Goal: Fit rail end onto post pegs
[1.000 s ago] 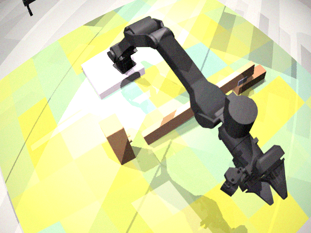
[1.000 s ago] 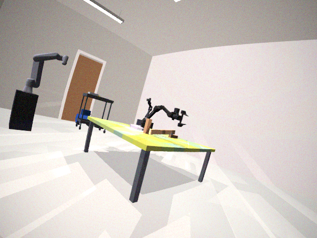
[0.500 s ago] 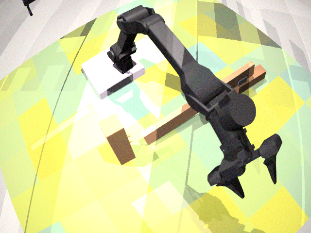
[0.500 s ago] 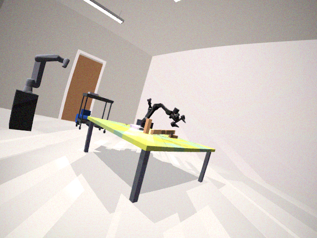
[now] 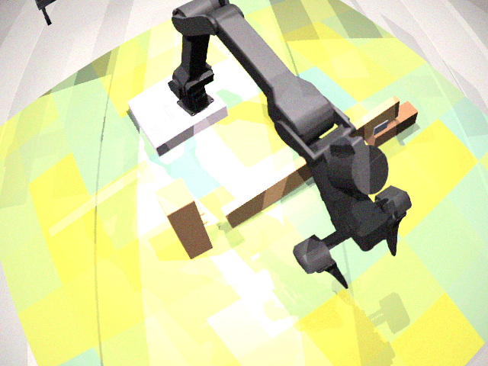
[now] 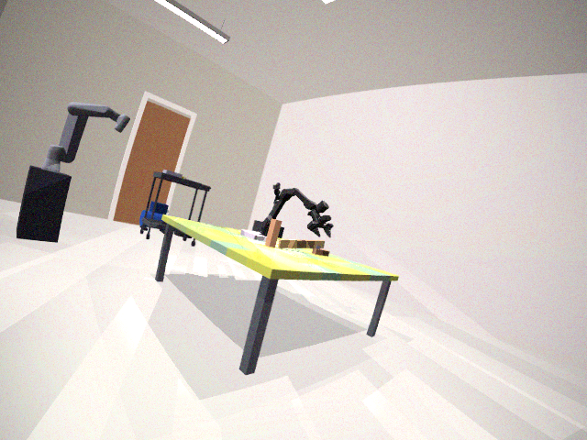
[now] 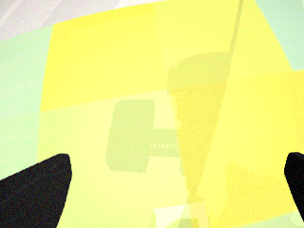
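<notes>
While the bracket (image 5: pixel 381 127) holds the rail (image 5: pixel 264 197), the gripper (image 5: pixel 368 265) gapes empty.

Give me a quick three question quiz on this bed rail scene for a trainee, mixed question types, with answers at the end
1. True or false: the gripper is closed on the rail.
2. Multiple choice: the near end of the rail is A) seated on the pegs, B) apart from the post, with a gap, C) lying on top of the post.
3. What does the wrist view show between the fingers?

Key: 1. False, it is open and empty. 2. B. 3. Only the table top, with the gripper's shadow.
</notes>
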`<state>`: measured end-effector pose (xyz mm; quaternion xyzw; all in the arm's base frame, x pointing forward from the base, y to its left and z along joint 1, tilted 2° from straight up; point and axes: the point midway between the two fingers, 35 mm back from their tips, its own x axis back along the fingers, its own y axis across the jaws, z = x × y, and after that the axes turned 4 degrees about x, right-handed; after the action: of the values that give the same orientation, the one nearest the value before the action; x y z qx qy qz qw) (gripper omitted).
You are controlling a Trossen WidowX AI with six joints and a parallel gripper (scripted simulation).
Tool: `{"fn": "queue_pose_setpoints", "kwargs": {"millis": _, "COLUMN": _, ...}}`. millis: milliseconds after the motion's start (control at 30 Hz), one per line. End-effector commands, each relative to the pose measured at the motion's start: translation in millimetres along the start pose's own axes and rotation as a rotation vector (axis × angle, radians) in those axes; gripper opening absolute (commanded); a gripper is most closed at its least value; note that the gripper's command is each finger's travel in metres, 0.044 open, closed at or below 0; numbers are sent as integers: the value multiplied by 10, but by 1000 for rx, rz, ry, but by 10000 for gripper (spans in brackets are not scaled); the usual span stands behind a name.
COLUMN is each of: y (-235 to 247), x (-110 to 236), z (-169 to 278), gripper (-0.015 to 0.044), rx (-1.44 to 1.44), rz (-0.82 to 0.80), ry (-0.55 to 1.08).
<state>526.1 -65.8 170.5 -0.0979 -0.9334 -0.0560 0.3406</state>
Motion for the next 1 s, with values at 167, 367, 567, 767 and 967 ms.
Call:
{"fn": "queue_pose_setpoints", "kwargs": {"millis": 167, "y": -67, "x": 483, "z": 1011, "gripper": 440, "rx": 759, "rz": -130, "ry": 368}}
{"fn": "queue_pose_setpoints", "kwargs": {"millis": 367, "y": -105, "x": 732, "z": 1345, "gripper": 440, "rx": 1032, "rz": -243, "ry": 481}}
{"fn": "queue_pose_setpoints", "kwargs": {"millis": 567, "y": -146, "x": 1017, "z": 1672, "gripper": 440, "rx": 1297, "rz": -398, "ry": 577}}
{"fn": "queue_pose_setpoints", "kwargs": {"millis": 767, "y": -177, "x": 1334, "z": 1986, "gripper": 440, "rx": 1545, "rz": -590, "ry": 647}}
{"fn": "queue_pose_setpoints", "kwargs": {"millis": 967, "y": -171, "x": 1401, "z": 2049, "gripper": 440, "rx": 1587, "rz": -629, "ry": 657}}
